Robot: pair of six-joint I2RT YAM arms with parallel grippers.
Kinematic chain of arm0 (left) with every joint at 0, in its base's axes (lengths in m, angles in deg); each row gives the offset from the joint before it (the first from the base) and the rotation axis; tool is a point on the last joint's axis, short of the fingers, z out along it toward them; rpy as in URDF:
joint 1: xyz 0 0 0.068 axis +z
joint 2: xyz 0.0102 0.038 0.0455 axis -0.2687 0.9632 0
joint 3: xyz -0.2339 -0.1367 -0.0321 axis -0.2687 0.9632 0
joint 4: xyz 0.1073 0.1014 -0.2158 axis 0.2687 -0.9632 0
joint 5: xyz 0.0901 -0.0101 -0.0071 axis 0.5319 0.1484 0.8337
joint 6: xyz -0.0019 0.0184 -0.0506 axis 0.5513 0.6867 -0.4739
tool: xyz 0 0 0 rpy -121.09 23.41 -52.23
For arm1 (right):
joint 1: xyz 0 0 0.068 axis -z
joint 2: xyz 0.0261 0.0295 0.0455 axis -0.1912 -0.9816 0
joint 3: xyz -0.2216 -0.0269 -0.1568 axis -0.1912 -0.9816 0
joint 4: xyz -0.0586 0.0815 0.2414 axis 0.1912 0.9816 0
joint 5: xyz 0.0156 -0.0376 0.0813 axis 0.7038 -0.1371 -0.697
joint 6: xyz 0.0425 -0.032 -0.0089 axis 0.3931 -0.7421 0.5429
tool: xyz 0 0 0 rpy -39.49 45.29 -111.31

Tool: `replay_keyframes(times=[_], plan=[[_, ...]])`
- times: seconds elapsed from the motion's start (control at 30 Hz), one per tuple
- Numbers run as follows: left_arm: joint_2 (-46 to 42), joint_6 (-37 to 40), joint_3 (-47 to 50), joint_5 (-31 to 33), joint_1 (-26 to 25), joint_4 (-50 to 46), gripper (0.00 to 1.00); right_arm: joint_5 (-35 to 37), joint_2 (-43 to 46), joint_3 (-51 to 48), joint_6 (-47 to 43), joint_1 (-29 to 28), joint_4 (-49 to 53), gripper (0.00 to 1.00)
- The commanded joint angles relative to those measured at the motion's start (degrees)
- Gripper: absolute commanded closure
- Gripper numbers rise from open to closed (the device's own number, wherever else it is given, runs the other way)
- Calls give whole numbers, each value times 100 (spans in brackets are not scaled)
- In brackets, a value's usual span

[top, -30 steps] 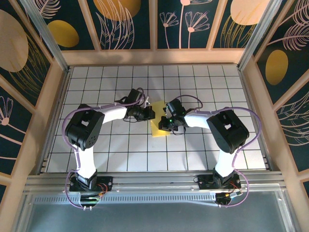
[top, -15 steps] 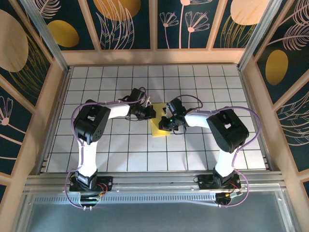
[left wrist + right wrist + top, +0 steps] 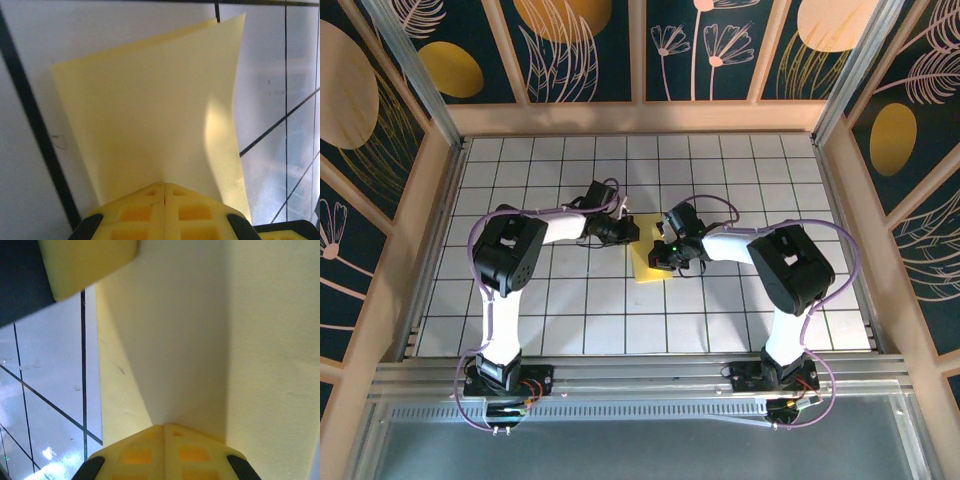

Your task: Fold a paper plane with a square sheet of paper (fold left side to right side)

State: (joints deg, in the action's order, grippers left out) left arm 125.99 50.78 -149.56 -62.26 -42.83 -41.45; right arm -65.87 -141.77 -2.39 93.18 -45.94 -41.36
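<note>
The square sheet of paper [image 3: 648, 268] lies folded on the white grid table between both arms, as a narrow yellow strip. In the left wrist view the paper [image 3: 150, 110] shows two layers, the upper edge a little offset from the lower. My left gripper [image 3: 632, 232] is shut, its tips [image 3: 164, 184] resting on the paper's surface. My right gripper [image 3: 663, 258] is also shut, with its tips [image 3: 164, 426] down on the paper [image 3: 200, 340]. The left gripper's yellow finger [image 3: 85, 265] shows at the top left of the right wrist view.
The tiled table [image 3: 560, 310] is fenced by wooden rails [image 3: 640, 118] at the back and sides. Dark wall panels with golden ovals [image 3: 450, 68] stand behind. Both arm bases [image 3: 505, 378] sit on the near metal edge.
The left arm's elbow has swung inward and its gripper has crept slightly toward the paper's far end. The right gripper and the paper have barely moved.
</note>
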Motion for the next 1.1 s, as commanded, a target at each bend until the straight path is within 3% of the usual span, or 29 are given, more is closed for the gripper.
replay_keyframes(times=[0.0, 0.7, 0.9, 1.07], plan=[[228, 208, -56, 517, 243, 168, 95, 988, -505, -285, -143, 71, 855, 100], [1042, 398, -1433, 1106, 892, -244, 95, 910, -506, -354, -109, 73, 764, 100], [989, 363, -1393, 1074, 928, -196, 95, 838, -510, -355, -86, 73, 711, 100], [444, 143, -788, 733, 920, 228, 95, 812, -484, -348, -64, 73, 675, 100]])
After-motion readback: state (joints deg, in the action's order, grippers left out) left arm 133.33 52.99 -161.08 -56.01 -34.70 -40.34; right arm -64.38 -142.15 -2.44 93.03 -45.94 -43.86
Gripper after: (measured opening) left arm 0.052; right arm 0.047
